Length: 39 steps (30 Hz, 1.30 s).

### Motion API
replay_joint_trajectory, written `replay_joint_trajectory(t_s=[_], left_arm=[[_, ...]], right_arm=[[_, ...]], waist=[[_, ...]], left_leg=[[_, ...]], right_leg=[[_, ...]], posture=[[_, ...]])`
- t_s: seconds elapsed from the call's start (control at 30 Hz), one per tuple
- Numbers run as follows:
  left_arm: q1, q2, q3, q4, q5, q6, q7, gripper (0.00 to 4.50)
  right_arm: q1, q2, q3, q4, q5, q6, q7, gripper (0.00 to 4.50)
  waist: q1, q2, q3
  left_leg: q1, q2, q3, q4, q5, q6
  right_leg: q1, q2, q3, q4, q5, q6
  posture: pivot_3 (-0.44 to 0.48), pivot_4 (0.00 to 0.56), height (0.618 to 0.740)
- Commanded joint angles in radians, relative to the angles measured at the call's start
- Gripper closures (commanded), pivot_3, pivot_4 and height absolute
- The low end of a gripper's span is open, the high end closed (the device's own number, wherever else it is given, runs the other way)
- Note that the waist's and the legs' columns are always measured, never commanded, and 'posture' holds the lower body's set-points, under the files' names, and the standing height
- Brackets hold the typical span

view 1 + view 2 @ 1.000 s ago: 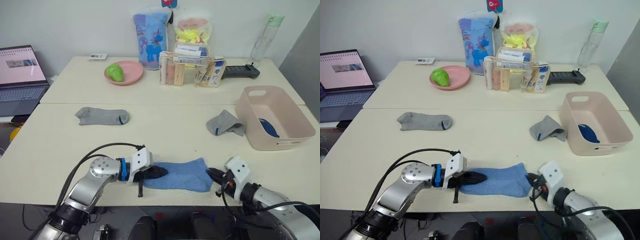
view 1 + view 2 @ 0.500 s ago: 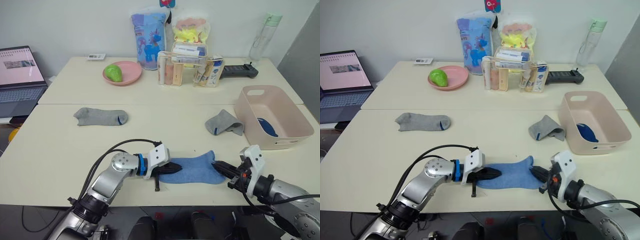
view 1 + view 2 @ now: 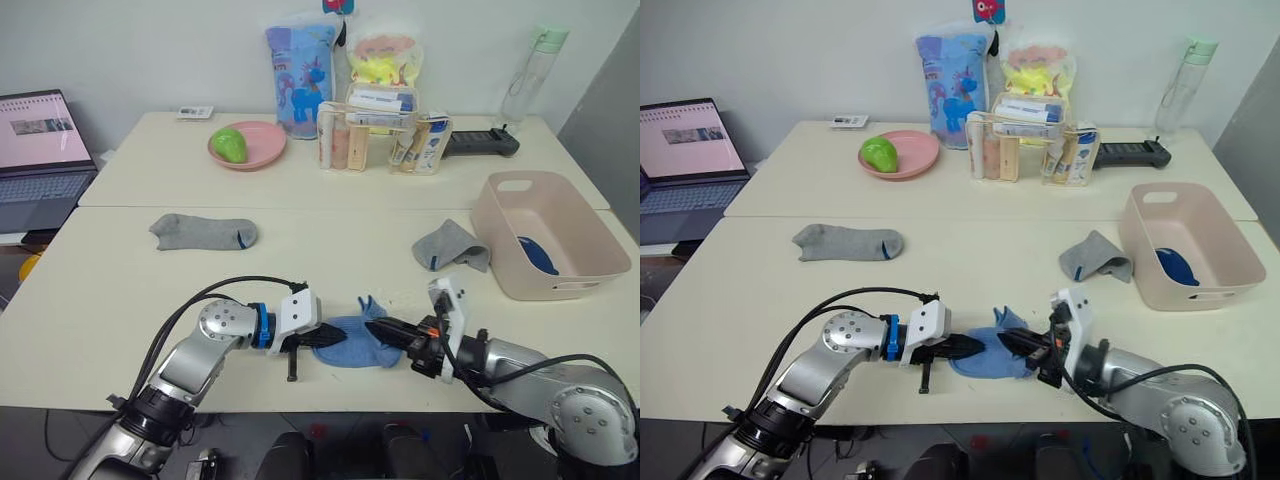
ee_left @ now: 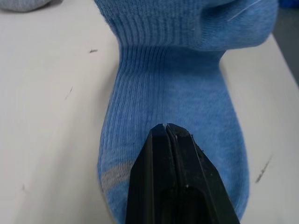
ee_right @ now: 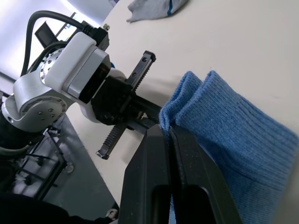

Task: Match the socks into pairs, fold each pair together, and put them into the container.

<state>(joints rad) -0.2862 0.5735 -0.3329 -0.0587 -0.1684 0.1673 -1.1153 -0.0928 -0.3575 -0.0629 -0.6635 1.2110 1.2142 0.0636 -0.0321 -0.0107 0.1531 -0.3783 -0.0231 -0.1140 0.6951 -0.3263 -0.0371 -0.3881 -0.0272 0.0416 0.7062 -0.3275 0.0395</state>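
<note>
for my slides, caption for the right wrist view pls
Right gripper folding the light blue sock toward the left gripper.

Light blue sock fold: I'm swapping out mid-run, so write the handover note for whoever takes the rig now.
Left gripper: shut and empty, pressing down on one end of the light blue sock at the table's near edge.
Right gripper: shut on the other end, carried toward the left one, so the sock is bunched mid-fold.
Done: a dark blue sock lies in the pink container.
Left: finish this fold and bin it; then one grey sock lies flat on the left and the other grey sock crumpled beside the container.
</note>
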Motion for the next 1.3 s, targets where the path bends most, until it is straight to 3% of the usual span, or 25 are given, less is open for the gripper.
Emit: replay_joint_trajectory(t_s=[0.03,0.17,0.27,0.4,0.5,0.57,0.67,0.77,0.87,1.0,1.3], left_arm=[[-0.002,-0.013,-0.013,0.017,0.027,-0.034,0.008,4.50],[0.012,-0.005,0.008,0.007,0.018,-0.024,0.013,4.50],[0.016,0.000,0.051,-0.001,-0.012,0.010,0.033,4.50],[0.021,0.001,0.121,-0.027,-0.064,0.079,0.065,4.50],[0.032,0.021,0.168,-0.052,-0.076,0.104,0.084,4.50],[0.030,0.035,0.195,-0.061,-0.079,0.105,0.095,4.50],[0.007,0.052,0.249,-0.099,-0.122,0.123,0.091,4.50],[-0.009,0.075,0.241,-0.183,-0.180,0.167,0.039,4.50],[-0.017,0.096,0.164,-0.275,-0.193,0.196,-0.025,4.50],[-0.021,0.071,0.088,-0.274,-0.129,0.183,0.010,4.50],[-0.004,0.065,-0.039,-0.071,0.110,0.042,0.102,4.50]], right_arm=[[-0.050,0.044,0.058,0.045,0.020,0.007,-0.061,4.48],[-0.079,0.066,0.118,0.105,-0.042,0.008,-0.077,4.48],[-0.091,0.079,0.102,0.104,0.020,0.020,-0.095,3.71],[-0.097,0.054,0.064,0.089,0.116,0.015,-0.117,2.31],[-0.100,0.021,0.027,0.073,0.308,-0.039,-0.174,1.28],[-0.110,-0.007,0.006,0.065,0.351,-0.082,-0.198,1.28],[-0.146,-0.096,-0.006,0.052,0.204,-0.117,-0.157,1.28],[-0.158,-0.197,0.066,0.038,-0.008,-0.175,-0.039,1.86],[-0.153,-0.262,0.189,0.051,-0.228,-0.271,0.091,2.99],[-0.128,-0.256,0.278,0.088,-0.386,-0.357,0.181,4.40],[-0.133,-0.159,0.398,0.196,-0.654,-0.399,0.191,4.46]], waist=[[0.000,0.000,0.000],[-0.001,0.000,0.000],[-0.001,0.000,0.000],[-0.001,0.000,0.000],[-0.001,0.000,0.000],[-0.001,0.001,0.000],[-0.001,0.001,0.001],[0.001,0.001,0.001],[0.000,0.001,0.001],[0.000,0.001,0.001],[0.000,0.001,0.001]], left_leg=[[0.000,0.000,0.000,0.000,0.000,0.000],[0.000,0.000,0.000,0.000,0.000,0.000],[0.000,0.000,0.000,0.000,0.000,0.000],[0.000,0.000,-0.001,0.000,0.000,0.000],[-0.001,0.000,-0.001,0.000,0.000,0.000],[-0.001,0.000,-0.001,0.000,0.000,0.000],[-0.001,0.000,-0.001,0.000,0.000,0.000],[-0.002,0.000,-0.002,0.000,0.000,0.000],[-0.002,0.000,-0.001,-0.001,0.000,0.000],[-0.002,0.000,-0.001,-0.002,0.000,0.000],[-0.002,0.000,-0.001,-0.001,0.000,0.000]], right_leg=[[0.000,0.000,0.000,0.000,0.000,0.000],[0.000,0.000,0.000,0.000,0.000,0.000],[-0.001,0.000,0.000,0.000,0.000,0.000],[-0.001,0.000,-0.001,0.000,0.000,0.000],[-0.001,0.000,-0.001,0.000,0.000,0.000],[-0.001,0.000,-0.001,0.000,0.000,0.000],[-0.001,0.000,-0.001,0.000,0.000,0.000],[-0.001,0.000,-0.002,-0.001,0.000,0.000],[-0.001,0.000,-0.002,-0.003,0.000,0.000],[-0.001,0.000,-0.001,-0.003,0.000,0.000],[-0.001,0.001,-0.001,-0.002,0.000,0.000]], posture=[[0.000,0.150,0.703],[0.000,0.150,0.703],[0.000,0.150,0.703],[0.000,0.150,0.703],[0.000,0.150,0.703],[0.000,0.150,0.703],[0.000,0.150,0.703],[0.000,0.150,0.703],[0.000,0.150,0.703],[0.000,0.150,0.703],[0.000,0.150,0.703]])
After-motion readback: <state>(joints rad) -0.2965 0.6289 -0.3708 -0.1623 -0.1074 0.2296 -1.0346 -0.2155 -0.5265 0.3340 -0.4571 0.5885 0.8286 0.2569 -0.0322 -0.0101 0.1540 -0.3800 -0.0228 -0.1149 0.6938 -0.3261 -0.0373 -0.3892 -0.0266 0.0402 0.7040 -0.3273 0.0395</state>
